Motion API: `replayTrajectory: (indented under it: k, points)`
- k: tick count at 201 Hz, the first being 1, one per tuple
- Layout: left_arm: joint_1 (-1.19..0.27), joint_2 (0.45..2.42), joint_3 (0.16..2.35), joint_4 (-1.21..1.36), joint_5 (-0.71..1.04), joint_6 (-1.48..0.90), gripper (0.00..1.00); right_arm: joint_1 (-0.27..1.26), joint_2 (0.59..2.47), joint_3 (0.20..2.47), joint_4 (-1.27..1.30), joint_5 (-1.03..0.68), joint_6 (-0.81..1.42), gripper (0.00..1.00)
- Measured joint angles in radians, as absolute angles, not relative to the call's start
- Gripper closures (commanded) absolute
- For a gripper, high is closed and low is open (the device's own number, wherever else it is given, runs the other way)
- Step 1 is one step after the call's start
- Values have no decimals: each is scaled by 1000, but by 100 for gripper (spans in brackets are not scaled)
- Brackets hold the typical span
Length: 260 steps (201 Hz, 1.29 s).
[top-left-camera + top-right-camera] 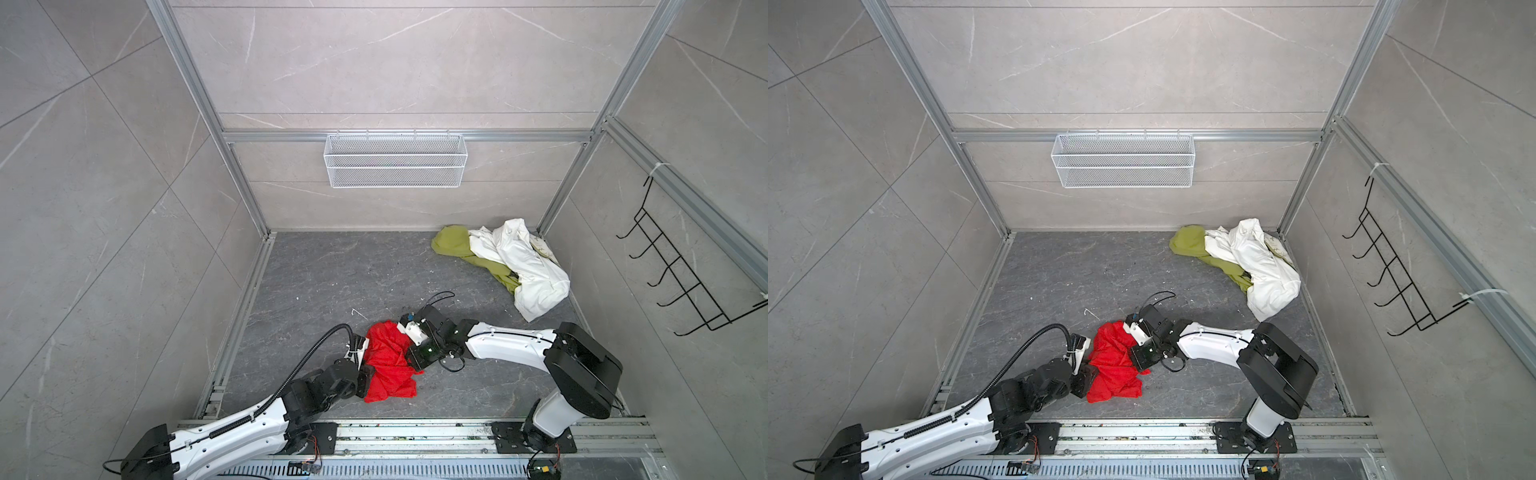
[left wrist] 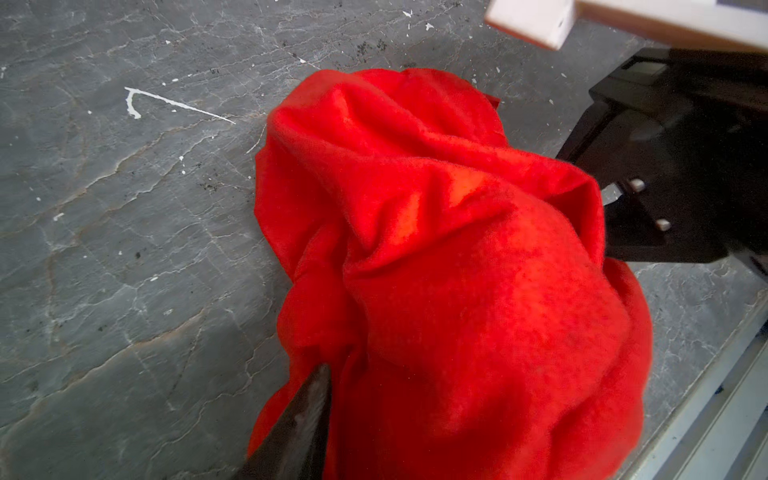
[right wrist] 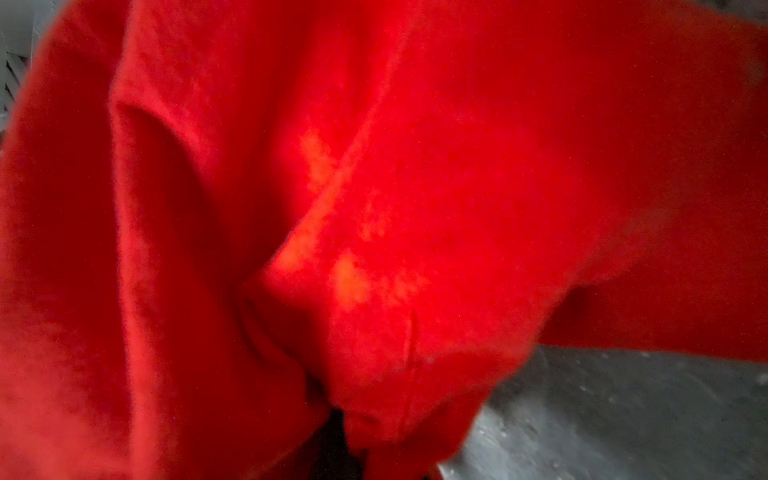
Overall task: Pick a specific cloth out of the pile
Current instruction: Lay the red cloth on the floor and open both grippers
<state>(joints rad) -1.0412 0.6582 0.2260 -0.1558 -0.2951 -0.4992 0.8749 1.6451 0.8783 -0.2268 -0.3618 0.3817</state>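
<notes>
Separation looks done: the cloth lies at six o'clock, well apart from the pile at two o'clock. The right gripper pinches its three-o'clock edge, likely anchoring it; the left gripper has its jaws at the folds, and I cannot tell their state.

The cloth lies on the floor at the near middle, just beyond the rail along the near edge. The left gripper is at its left side and the right gripper at its right. The pile sits well apart in the far right corner. A basket hangs on the far wall, a rack on the right wall.
</notes>
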Motion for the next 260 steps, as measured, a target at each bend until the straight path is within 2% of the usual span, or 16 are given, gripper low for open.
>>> replayTrajectory:
  k: [56,144,206,260]
  points:
    - [-1041,591,285,-217,-295,-493,43,875,1644,878,-228,-350,382,100]
    - [-1041,403,318,-334,-305,-460,42,875,1605,878,-242,-327,382,100]
    - [-1041,418,364,-352,-336,-429,39,875,1574,879,-276,-300,387,71]
    - [-1041,438,417,-352,-341,-407,38,875,1522,880,-293,-288,393,65]
